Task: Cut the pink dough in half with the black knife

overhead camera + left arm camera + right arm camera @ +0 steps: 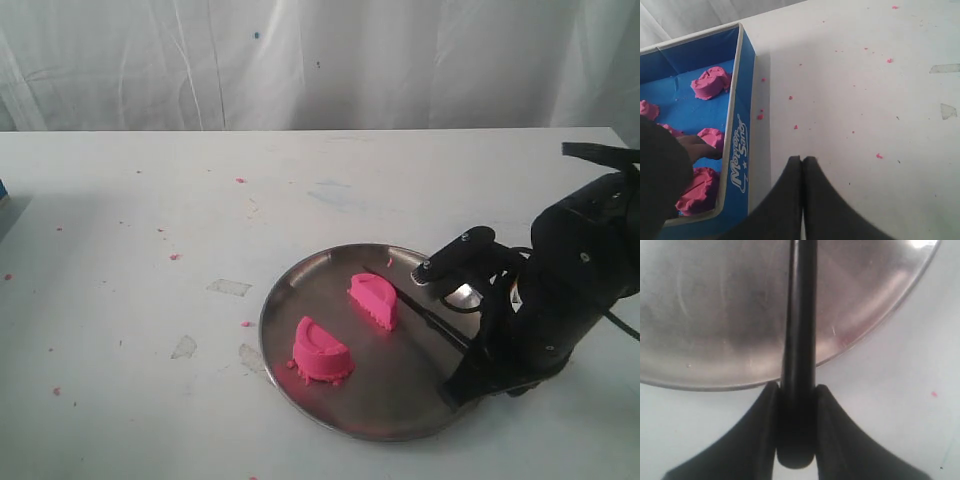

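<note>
partly hidden, black knife point(799, 330) clamped in right hand point(797, 388); left hand point(802, 161) together.

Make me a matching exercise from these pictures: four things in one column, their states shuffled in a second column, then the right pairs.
Things
1. pink dough
2. black knife
3. left gripper
4. blue box

States
A. shut on nothing, over the white table
B. in two pieces on the steel plate
C. holds several pink lumps
D. clamped in the right gripper

Pairs: 1-B, 2-D, 3-A, 4-C
</note>
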`<state>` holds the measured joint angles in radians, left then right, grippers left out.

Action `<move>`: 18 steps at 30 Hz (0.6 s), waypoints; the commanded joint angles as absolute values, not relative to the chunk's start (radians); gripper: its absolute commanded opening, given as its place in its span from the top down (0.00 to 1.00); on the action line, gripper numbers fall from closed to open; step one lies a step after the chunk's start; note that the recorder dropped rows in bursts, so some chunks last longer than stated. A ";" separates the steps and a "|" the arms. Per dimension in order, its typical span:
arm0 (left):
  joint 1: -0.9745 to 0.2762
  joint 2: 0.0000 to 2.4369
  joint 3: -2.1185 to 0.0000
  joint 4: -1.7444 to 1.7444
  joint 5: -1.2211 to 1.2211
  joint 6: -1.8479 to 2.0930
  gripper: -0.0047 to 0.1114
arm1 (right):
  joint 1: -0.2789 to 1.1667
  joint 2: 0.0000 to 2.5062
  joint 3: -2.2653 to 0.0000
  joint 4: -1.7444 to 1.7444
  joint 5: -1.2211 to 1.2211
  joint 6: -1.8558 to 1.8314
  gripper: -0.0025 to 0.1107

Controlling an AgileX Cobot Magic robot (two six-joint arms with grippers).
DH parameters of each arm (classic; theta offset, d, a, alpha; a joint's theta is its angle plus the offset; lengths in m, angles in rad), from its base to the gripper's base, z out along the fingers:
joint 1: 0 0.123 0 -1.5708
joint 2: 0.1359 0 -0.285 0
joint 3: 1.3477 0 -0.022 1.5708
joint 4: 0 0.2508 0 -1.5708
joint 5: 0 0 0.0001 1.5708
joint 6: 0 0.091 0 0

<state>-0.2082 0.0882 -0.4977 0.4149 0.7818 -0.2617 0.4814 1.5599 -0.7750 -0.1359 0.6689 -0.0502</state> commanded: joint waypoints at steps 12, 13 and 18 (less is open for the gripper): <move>-0.207 0.082 -0.456 0.412 0.763 -0.261 0.96 | 0.478 1.634 -0.810 -0.135 0.516 0.026 0.98; -0.207 0.082 -0.454 0.408 0.758 -0.261 0.96 | 0.478 1.642 -0.818 -0.135 0.529 0.026 0.98; -0.207 0.082 -0.454 0.405 0.758 -0.261 0.96 | 0.478 1.670 -0.838 -0.135 0.563 0.028 0.98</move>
